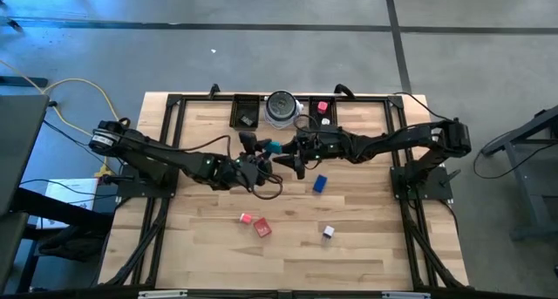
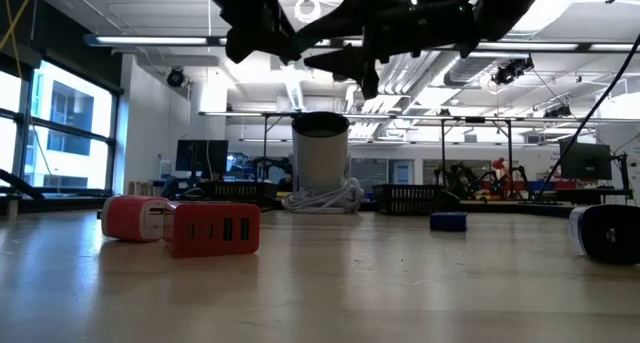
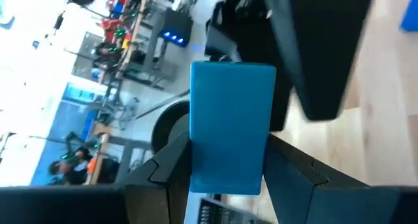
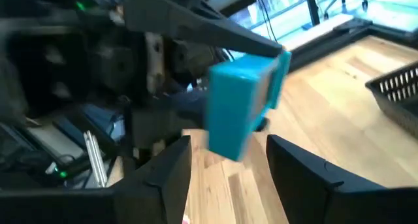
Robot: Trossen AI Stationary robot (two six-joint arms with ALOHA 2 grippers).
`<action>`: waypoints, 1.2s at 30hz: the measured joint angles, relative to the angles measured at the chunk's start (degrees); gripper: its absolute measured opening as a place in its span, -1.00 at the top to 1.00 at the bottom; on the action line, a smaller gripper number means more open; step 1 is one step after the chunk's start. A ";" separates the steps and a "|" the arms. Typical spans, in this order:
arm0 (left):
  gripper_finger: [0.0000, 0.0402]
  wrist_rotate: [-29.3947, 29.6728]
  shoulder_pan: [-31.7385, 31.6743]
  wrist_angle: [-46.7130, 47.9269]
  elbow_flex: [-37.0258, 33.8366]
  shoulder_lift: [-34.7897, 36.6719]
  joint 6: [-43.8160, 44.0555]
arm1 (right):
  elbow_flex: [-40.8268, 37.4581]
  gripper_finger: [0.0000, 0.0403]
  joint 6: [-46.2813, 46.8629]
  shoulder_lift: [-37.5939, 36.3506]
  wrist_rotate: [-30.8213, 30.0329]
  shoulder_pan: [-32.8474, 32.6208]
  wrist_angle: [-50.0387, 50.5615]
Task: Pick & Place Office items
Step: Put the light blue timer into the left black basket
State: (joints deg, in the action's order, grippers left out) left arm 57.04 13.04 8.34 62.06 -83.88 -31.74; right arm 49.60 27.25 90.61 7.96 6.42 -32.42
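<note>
So this looks like a mid-air handoff. Near edge of the desk [image 1: 209,264] has the red pieces [image 1: 255,223] and a white one [image 1: 328,233], blue piece [image 1: 320,184] further in. Above the middle, the left pincer [image 3: 228,178] is pinching the teal block [image 3: 232,126]; the right pincer [image 4: 228,162] sits spread around it. I'd clamp the right fully before the left lets go, then head for the far tray [image 1: 307,116].

Mid-table is crowded — both arms meet over it around a teal block [image 1: 274,146], close before the round dish [image 1: 281,109]. The front boards lie open, save the red blocks [image 1: 255,223] and a white one.
</note>
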 joint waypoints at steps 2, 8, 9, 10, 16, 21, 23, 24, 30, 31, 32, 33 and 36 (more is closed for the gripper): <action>0.26 0.27 -0.02 0.38 0.05 -0.09 -0.01 | 0.00 0.08 0.05 -0.07 -0.10 0.06 -0.49; 0.26 -2.70 0.00 0.35 0.46 -0.09 0.25 | 0.02 0.08 -0.01 -0.07 -0.31 0.05 -1.32; 0.26 -2.69 0.00 0.37 0.46 -0.09 0.23 | 0.02 0.08 -0.02 -0.07 -0.30 0.03 -1.49; 0.26 -2.73 0.00 0.35 0.46 -0.09 0.23 | 0.02 0.09 -0.03 -0.07 -0.28 0.04 -1.51; 0.26 -3.20 0.00 0.64 0.44 -0.09 0.50 | 0.02 0.09 -0.44 -0.07 -0.32 0.08 -1.90; 0.26 -3.90 0.00 0.65 0.44 -0.09 0.61 | 0.04 0.09 -0.47 -0.09 -0.32 0.08 -2.42; 0.26 -4.34 0.00 0.65 0.44 -0.09 0.76 | 0.04 0.09 -0.49 -0.11 -0.32 0.08 -2.45; 0.26 -4.58 0.00 0.63 0.44 -0.09 0.90 | 0.04 0.09 -0.49 -0.11 -0.32 0.08 -2.45; 0.26 -4.79 0.00 0.65 0.39 -0.09 1.10 | 0.04 0.21 -0.62 -0.15 -0.29 0.08 -2.05; 0.26 -4.77 0.00 0.65 0.39 -0.09 1.10 | 0.05 0.26 -0.81 -0.15 -0.24 0.08 -2.03; 0.26 -4.67 0.00 0.70 0.39 -0.09 1.10 | 0.07 0.33 -1.10 -0.16 -0.26 0.08 -1.97; 0.26 -4.48 0.00 0.78 0.39 -0.09 1.08 | 0.07 0.40 -1.36 -0.17 -0.34 0.08 -1.93; 0.26 -3.99 0.00 1.05 0.33 -0.11 1.04 | 0.07 0.63 -1.56 -0.17 -0.67 0.12 -1.56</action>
State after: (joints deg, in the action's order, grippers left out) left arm 53.05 13.04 9.40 62.39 -83.99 -30.70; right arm 49.67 25.70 90.43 7.29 6.55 -33.98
